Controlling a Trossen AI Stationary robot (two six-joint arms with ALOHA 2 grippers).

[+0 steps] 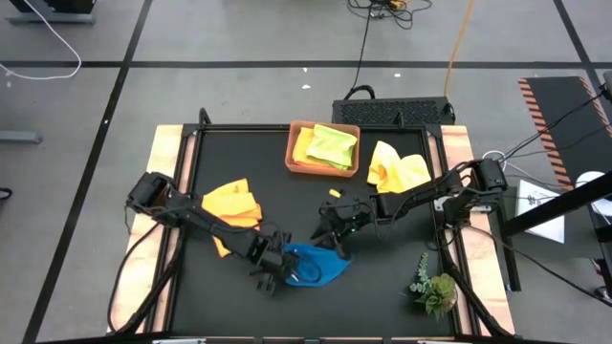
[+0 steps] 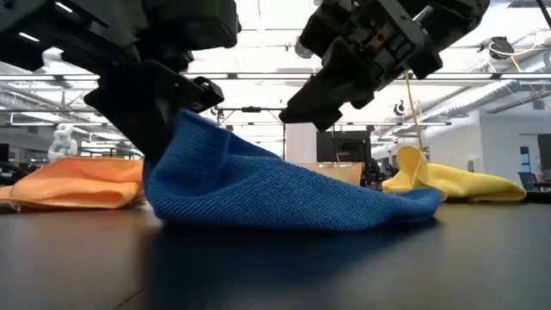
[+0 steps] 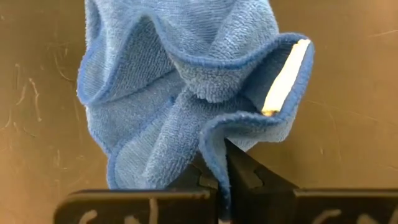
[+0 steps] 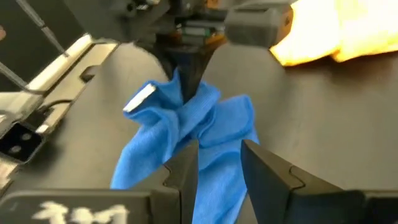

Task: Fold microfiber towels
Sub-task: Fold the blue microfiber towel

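The blue microfiber towel (image 1: 316, 268) lies crumpled on the black table near its front middle, one end raised by my left gripper (image 1: 280, 265), which is shut on it. My right gripper (image 4: 219, 155) hovers open just above the towel's far side and touches nothing; the blue cloth shows below the gap between its fingers. An orange towel (image 1: 235, 204) lies bunched at the left. A yellow towel (image 1: 398, 170) lies at the far right. A yellow towel and a lime green one (image 1: 335, 143) rest in the brown tray (image 1: 293, 153). My left gripper pinches a hemmed edge fold (image 3: 219, 144) of the blue towel between its two fingers, near the corner with the white label (image 3: 284, 78). The fingers come from above, slanting down. That end stands lifted (image 2: 185, 129); the rest slopes down slack and lies on the table (image 2: 387, 211).
A small green plant sprig (image 1: 435, 289) lies at the near right corner. The tray stands at the far edge's middle. Bare black tabletop (image 1: 287, 205) shows between the orange towel and my right arm. Wooden strips (image 1: 163, 153) border the table's sides.
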